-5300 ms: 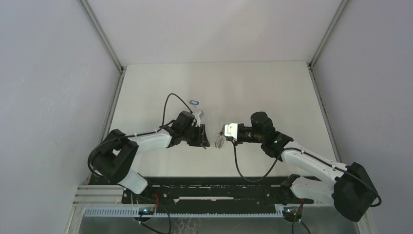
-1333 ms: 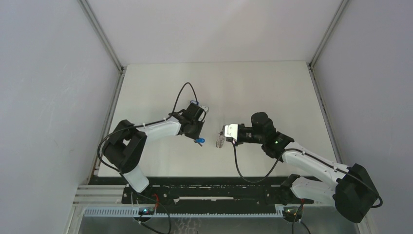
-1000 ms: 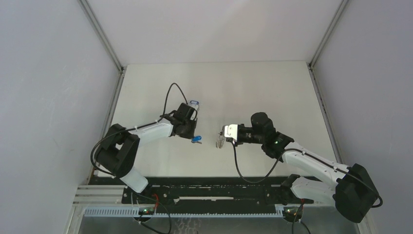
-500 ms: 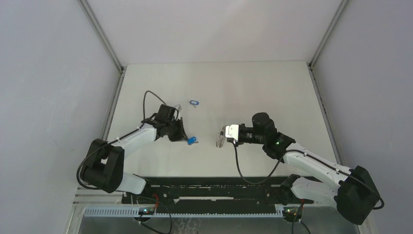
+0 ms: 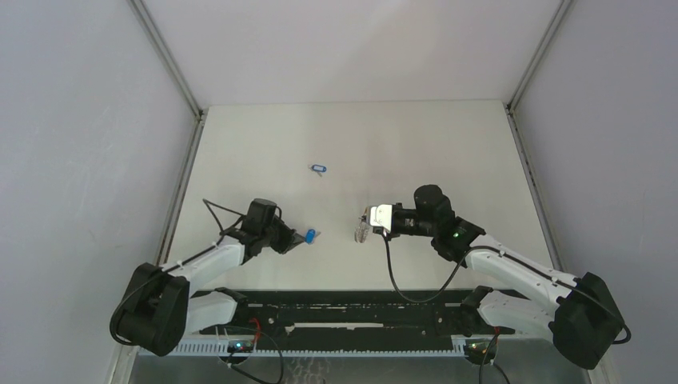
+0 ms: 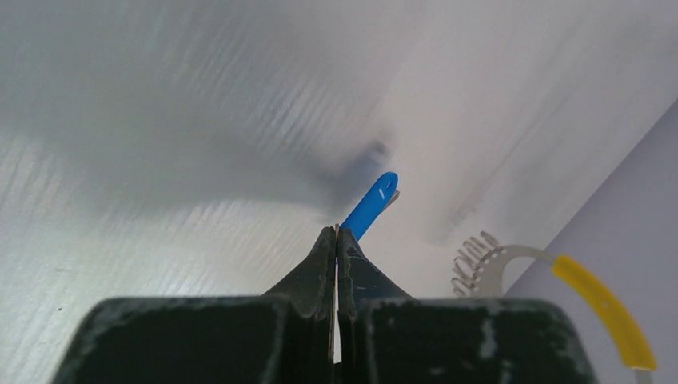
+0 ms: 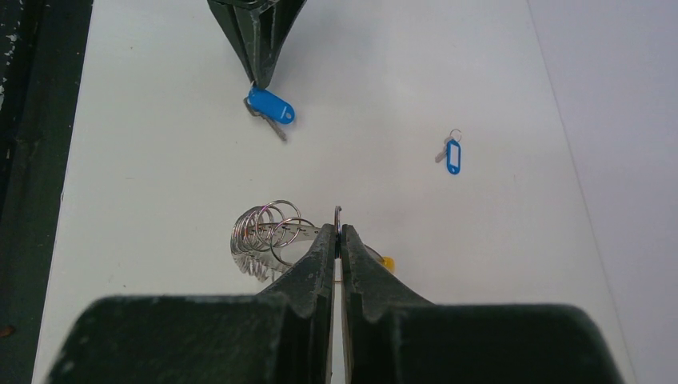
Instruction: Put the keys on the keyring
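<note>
My left claw point(image 6: 336, 234), pinching a blue-tagged silver key point(image 6: 369, 206), has drawn back; right claw point(image 7: 337, 232) clamps the silvery yellow-arced keyring point(image 7: 264, 230), loop half hidden.

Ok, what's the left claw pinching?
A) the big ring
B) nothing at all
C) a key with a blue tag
C: the left gripper is shut on the blue-tagged key, while the keyring sits in the right gripper.
</note>
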You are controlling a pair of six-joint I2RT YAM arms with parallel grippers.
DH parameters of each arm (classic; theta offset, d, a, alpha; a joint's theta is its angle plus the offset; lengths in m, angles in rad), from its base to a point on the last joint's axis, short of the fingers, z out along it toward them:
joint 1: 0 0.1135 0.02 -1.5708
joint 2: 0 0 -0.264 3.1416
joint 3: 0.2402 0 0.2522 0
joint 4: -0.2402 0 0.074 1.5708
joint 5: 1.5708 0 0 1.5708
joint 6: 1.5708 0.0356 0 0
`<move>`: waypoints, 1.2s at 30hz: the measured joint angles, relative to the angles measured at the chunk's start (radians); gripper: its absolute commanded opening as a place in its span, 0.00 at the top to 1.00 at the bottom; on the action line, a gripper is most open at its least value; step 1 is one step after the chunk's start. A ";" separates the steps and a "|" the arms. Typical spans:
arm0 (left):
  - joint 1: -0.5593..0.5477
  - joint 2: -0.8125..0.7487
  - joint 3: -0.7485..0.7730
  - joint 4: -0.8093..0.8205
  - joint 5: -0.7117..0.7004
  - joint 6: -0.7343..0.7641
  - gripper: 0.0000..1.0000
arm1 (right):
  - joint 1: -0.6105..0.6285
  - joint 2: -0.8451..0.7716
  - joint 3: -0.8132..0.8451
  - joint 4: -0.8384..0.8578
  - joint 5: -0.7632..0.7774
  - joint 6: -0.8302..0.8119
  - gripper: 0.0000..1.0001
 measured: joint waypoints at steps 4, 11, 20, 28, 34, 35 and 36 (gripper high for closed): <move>-0.001 0.038 -0.010 0.067 -0.028 -0.128 0.98 | 0.001 0.000 0.000 0.000 0.000 0.000 1.00; -0.005 0.164 0.001 0.154 -0.009 -0.195 0.74 | 0.002 0.000 0.000 -0.001 0.000 0.000 1.00; -0.007 0.023 0.001 0.066 -0.060 -0.165 0.52 | 0.005 0.000 0.000 -0.003 0.000 0.000 1.00; -0.011 -0.058 0.133 -0.182 -0.134 0.150 0.41 | 0.006 -0.003 0.000 -0.007 0.001 -0.001 1.00; -0.089 0.017 0.357 -0.310 -0.164 0.524 0.41 | 0.011 -0.011 0.000 -0.007 0.001 -0.001 1.00; -0.111 0.044 0.395 -0.330 -0.169 0.588 0.41 | 0.012 -0.012 0.000 -0.007 0.000 -0.001 1.00; -0.131 0.073 0.428 -0.348 -0.171 0.652 0.43 | 0.013 -0.013 0.000 -0.007 0.001 -0.001 1.00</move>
